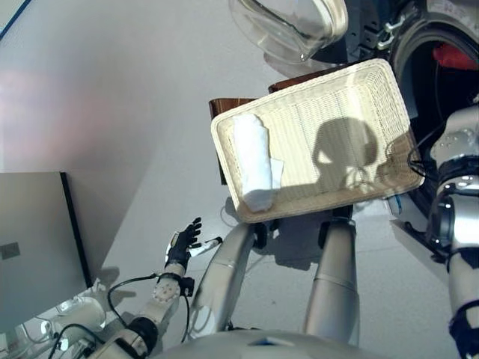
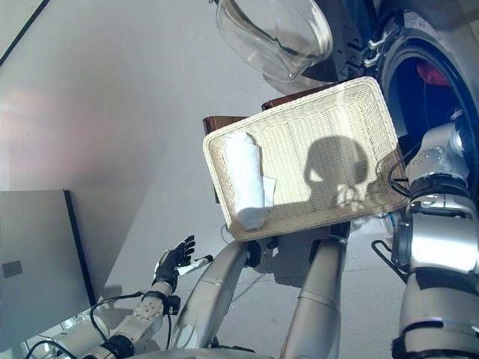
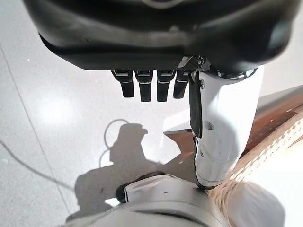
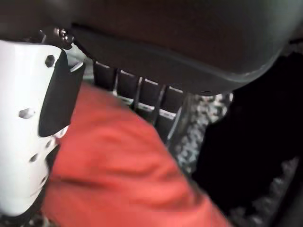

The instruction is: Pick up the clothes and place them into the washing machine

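Red garment gripped inside the washing machine drum; white cloth left in the basket.

Nearest, the left hand (image 1: 183, 243) is seen low over the floor, fingers straight and empty. Beyond it, a cream wicker basket (image 1: 374, 82) is set on a brown stand (image 1: 224, 106), with a rolled white cloth (image 1: 253, 161) at its left end. Farthest, inside the washing machine (image 2: 419, 45), beside its open glass door (image 2: 273, 34), the right hand (image 4: 142, 90) is closed around a red garment (image 4: 123, 175).

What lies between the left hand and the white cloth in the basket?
In the left eye view, bare grey floor, the robot's silver leg and the basket's woven near wall separate the open left hand from the white cloth; nothing else lies there.
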### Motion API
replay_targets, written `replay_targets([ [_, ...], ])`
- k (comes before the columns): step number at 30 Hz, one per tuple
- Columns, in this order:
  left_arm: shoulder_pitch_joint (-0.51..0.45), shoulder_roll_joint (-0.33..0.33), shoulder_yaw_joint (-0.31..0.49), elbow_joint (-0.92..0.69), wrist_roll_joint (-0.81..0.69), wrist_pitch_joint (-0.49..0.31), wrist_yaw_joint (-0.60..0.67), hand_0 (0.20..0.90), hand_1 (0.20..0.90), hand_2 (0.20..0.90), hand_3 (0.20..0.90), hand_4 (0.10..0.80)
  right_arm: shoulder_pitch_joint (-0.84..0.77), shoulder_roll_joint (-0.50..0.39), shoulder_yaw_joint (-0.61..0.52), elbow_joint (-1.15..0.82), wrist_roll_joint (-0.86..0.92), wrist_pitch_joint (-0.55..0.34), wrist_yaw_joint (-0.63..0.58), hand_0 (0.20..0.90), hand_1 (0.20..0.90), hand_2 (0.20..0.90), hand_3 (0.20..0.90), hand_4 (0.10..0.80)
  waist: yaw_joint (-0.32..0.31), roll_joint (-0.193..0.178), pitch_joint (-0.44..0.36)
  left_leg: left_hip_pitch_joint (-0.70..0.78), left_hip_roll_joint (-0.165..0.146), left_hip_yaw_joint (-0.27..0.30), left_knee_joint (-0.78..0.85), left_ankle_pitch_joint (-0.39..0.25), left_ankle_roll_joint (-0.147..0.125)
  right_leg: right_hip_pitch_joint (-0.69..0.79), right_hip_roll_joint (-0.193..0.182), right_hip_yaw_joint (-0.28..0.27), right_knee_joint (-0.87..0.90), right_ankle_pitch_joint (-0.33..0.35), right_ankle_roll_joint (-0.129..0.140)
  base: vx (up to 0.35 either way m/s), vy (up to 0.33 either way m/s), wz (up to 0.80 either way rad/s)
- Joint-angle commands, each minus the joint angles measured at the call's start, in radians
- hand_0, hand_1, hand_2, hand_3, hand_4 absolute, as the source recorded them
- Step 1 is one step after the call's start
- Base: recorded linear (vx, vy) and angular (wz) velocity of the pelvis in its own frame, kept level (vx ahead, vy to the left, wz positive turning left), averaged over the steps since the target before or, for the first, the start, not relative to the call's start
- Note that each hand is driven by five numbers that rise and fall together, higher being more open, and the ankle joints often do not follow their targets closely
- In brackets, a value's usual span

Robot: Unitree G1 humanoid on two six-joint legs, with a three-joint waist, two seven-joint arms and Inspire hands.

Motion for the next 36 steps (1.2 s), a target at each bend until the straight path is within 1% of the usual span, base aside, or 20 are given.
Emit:
replay_targets([
  [1, 0.055, -0.005, -0.003, 0.079, -0.03, -0.011, -0.001, 0.9, 0.9, 0.9, 0.9, 0.8, -0.051, -0.037, 0.045, -0.013, 0.031, -0.047, 0.064, 0.9, 0.9, 0.9, 0.9, 0.8, -0.022, 0.006, -0.07, 0.014, 0.007, -0.072, -0.046, -0.014, -0.064, 0.101, 0.061, -0.102, -0.049, -0.047, -0.116, -0.008, -0.018, -0.07],
  [2, 0.044, -0.014, -0.007, 0.088, -0.029, -0.005, -0.013, 0.9, 0.9, 0.9, 0.9, 0.8, -0.006, 0.02, 0.038, 0.057, 0.057, -0.016, 0.11, 0.9, 0.9, 0.9, 0.9, 0.8, -0.021, 0.01, -0.067, 0.023, 0.006, -0.072, -0.053, -0.01, -0.067, 0.119, 0.058, -0.108, -0.055, -0.048, -0.118, -0.006, -0.026, -0.06],
  [3, 0.04, -0.014, -0.005, 0.091, -0.024, -0.004, -0.013, 0.9, 0.9, 0.9, 0.9, 0.8, 0.007, 0.049, 0.045, 0.078, 0.063, -0.007, 0.132, 0.9, 0.9, 0.9, 0.9, 0.8, -0.019, 0.011, -0.067, 0.029, 0.006, -0.074, -0.058, -0.007, -0.069, 0.127, 0.056, -0.112, -0.059, -0.047, -0.119, -0.008, -0.045, -0.03],
  [7, 0.031, -0.006, 0.01, 0.112, -0.008, -0.004, -0.013, 0.9, 0.9, 0.9, 0.9, 0.8, 0.082, 0.197, 0.057, 0.094, 0.061, 0.011, 0.17, 0.9, 0.9, 0.9, 0.9, 0.8, -0.015, 0.007, -0.057, 0.052, 0.008, -0.081, -0.085, 0.013, -0.079, 0.168, 0.048, -0.139, -0.085, -0.041, -0.118, -0.01, -0.065, 0.04],
  [10, 0.023, 0.0, 0.02, 0.131, 0.001, -0.004, -0.006, 0.9, 0.9, 0.9, 0.9, 0.8, 0.131, 0.287, 0.067, 0.075, 0.042, 0.019, 0.179, 0.9, 0.9, 0.9, 0.9, 0.8, -0.016, -0.005, -0.045, 0.069, 0.008, -0.086, -0.109, 0.03, -0.086, 0.194, 0.046, -0.159, -0.107, -0.032, -0.117, -0.005, -0.061, 0.21],
  [11, 0.023, 0.001, 0.021, 0.132, 0.001, -0.004, -0.007, 0.9, 0.9, 0.9, 0.9, 0.8, 0.134, 0.29, 0.066, 0.071, 0.039, 0.019, 0.175, 0.9, 0.9, 0.9, 0.9, 0.8, -0.018, -0.006, -0.045, 0.071, 0.008, -0.087, -0.11, 0.031, -0.086, 0.196, 0.046, -0.161, -0.108, -0.032, -0.117, 0.0, -0.055, 0.25],
  [12, 0.021, -0.002, 0.024, 0.141, -0.001, -0.004, -0.007, 0.9, 0.9, 0.9, 0.9, 0.8, 0.163, 0.336, 0.081, 0.065, 0.017, 0.025, 0.181, 0.9, 0.9, 0.9, 0.9, 0.8, -0.016, -0.015, -0.04, 0.078, 0.009, -0.09, -0.115, 0.038, -0.09, 0.211, 0.044, -0.172, -0.116, -0.028, -0.116, 0.003, -0.046, 0.26],
  [15, 0.019, 0.0, 0.034, 0.155, 0.007, -0.007, -0.003, 0.9, 0.9, 0.9, 0.9, 0.8, 0.206, 0.398, 0.129, 0.046, -0.052, 0.048, 0.196, 0.9, 0.9, 0.9, 0.9, 0.8, -0.01, -0.035, -0.035, 0.083, 0.012, -0.099, -0.126, 0.05, -0.092, 0.231, 0.045, -0.189, -0.132, -0.022, -0.116, 0.005, -0.051, 0.28],
  [19, 0.019, 0.008, 0.052, 0.157, 0.021, -0.007, 0.001, 0.9, 0.9, 0.9, 0.9, 0.8, 0.25, 0.441, 0.195, 0.023, -0.138, 0.077, 0.207, 0.9, 0.9, 0.9, 0.9, 0.8, -0.004, -0.06, -0.032, 0.094, 0.016, -0.112, -0.133, 0.059, -0.092, 0.252, 0.047, -0.205, -0.14, -0.015, -0.115, 0.006, -0.039, 0.01],
  [20, 0.018, 0.014, 0.063, 0.159, 0.027, -0.005, 0.0, 0.9, 0.9, 0.9, 0.9, 0.8, 0.268, 0.458, 0.224, 0.011, -0.181, 0.094, 0.213, 0.9, 0.9, 0.9, 0.9, 0.8, 0.003, -0.078, -0.03, 0.102, 0.018, -0.119, -0.14, 0.064, -0.093, 0.265, 0.047, -0.218, -0.151, -0.009, -0.114, 0.008, -0.063, 0.11],
  [21, 0.023, 0.019, 0.068, 0.151, 0.029, -0.007, 0.0, 0.9, 0.9, 0.9, 0.9, 0.8, 0.281, 0.468, 0.243, 0.001, -0.206, 0.103, 0.216, 0.9, 0.9, 0.9, 0.9, 0.8, 0.004, -0.089, -0.028, 0.106, 0.018, -0.124, -0.142, 0.067, -0.094, 0.274, 0.045, -0.224, -0.159, -0.006, -0.114, 0.012, -0.071, 0.1],
  [22, 0.019, 0.023, 0.079, 0.158, 0.038, -0.003, -0.003, 0.9, 0.9, 0.9, 0.9, 0.8, 0.287, 0.464, 0.27, 0.014, -0.267, 0.128, 0.211, 0.9, 0.9, 0.9, 0.9, 0.8, 0.009, -0.1, -0.028, 0.111, 0.018, -0.128, -0.146, 0.072, -0.095, 0.284, 0.043, -0.233, -0.166, -0.003, -0.113, 0.008, -0.056, 0.11],
  [24, 0.019, 0.03, 0.088, 0.161, 0.048, -0.004, 0.005, 0.9, 0.9, 0.9, 0.9, 0.8, 0.299, 0.478, 0.314, 0.0, -0.326, 0.14, 0.209, 0.9, 0.9, 0.9, 0.9, 0.8, 0.015, -0.12, -0.025, 0.126, 0.019, -0.138, -0.159, 0.08, -0.097, 0.306, 0.042, -0.247, -0.181, 0.004, -0.112, 0.006, -0.058, 0.17],
  [28, 0.024, 0.052, 0.112, 0.154, 0.077, -0.003, 0.009, 0.9, 0.9, 0.9, 0.9, 0.8, 0.301, 0.467, 0.449, 0.021, -0.56, 0.21, 0.191, 0.9, 0.9, 0.9, 0.9, 0.8, 0.04, -0.155, -0.023, 0.16, 0.021, -0.162, -0.195, 0.104, -0.103, 0.353, 0.037, -0.288, -0.219, 0.016, -0.108, 0.023, -0.051, 0.16],
  [30, 0.018, 0.059, 0.12, 0.157, 0.086, 0.001, 0.012, 0.9, 0.9, 0.9, 0.9, 0.8, 0.315, 0.485, 0.479, 0.011, -0.608, 0.22, 0.198, 0.9, 0.9, 0.9, 0.9, 0.8, 0.047, -0.174, -0.02, 0.17, 0.019, -0.172, -0.207, 0.112, -0.105, 0.372, 0.036, -0.302, -0.237, 0.023, -0.106, 0.039, -0.044, 0.19],
  [31, 0.016, 0.063, 0.125, 0.161, 0.095, 0.005, 0.011, 0.9, 0.9, 0.9, 0.9, 0.8, 0.317, 0.478, 0.515, 0.023, -0.671, 0.24, 0.185, 0.9, 0.9, 0.9, 0.9, 0.8, 0.054, -0.182, -0.021, 0.176, 0.018, -0.179, -0.214, 0.116, -0.106, 0.38, 0.035, -0.311, -0.245, 0.025, -0.105, 0.045, -0.033, 0.16],
  [34, 0.016, 0.08, 0.131, 0.155, 0.112, 0.002, 0.014, 0.9, 0.9, 0.9, 0.9, 0.8, 0.327, 0.491, 0.582, 0.002, -0.781, 0.258, 0.171, 0.9, 0.9, 0.9, 0.9, 0.8, 0.068, -0.202, -0.015, 0.193, 0.015, -0.198, -0.239, 0.133, -0.11, 0.406, 0.031, -0.337, -0.269, 0.033, -0.103, 0.042, -0.037, 0.1],
  [35, 0.022, 0.086, 0.135, 0.15, 0.118, -0.002, 0.02, 0.9, 0.9, 0.9, 0.9, 0.8, 0.33, 0.497, 0.611, -0.019, -0.847, 0.269, 0.149, 0.9, 0.9, 0.9, 0.9, 0.8, 0.074, -0.216, -0.013, 0.198, 0.012, -0.208, -0.252, 0.141, -0.112, 0.417, 0.029, -0.349, -0.284, 0.037, -0.1, 0.029, -0.015, 0.16],
  [36, 0.022, 0.086, 0.135, 0.15, 0.118, -0.002, 0.02, 0.9, 0.9, 0.9, 0.9, 0.8, 0.33, 0.497, 0.611, -0.019, -0.847, 0.269, 0.149, 0.9, 0.9, 0.9, 0.9, 0.8, 0.073, -0.216, -0.013, 0.199, 0.012, -0.208, -0.253, 0.142, -0.112, 0.418, 0.029, -0.349, -0.284, 0.037, -0.1, 0.032, -0.011, 0.28],
])
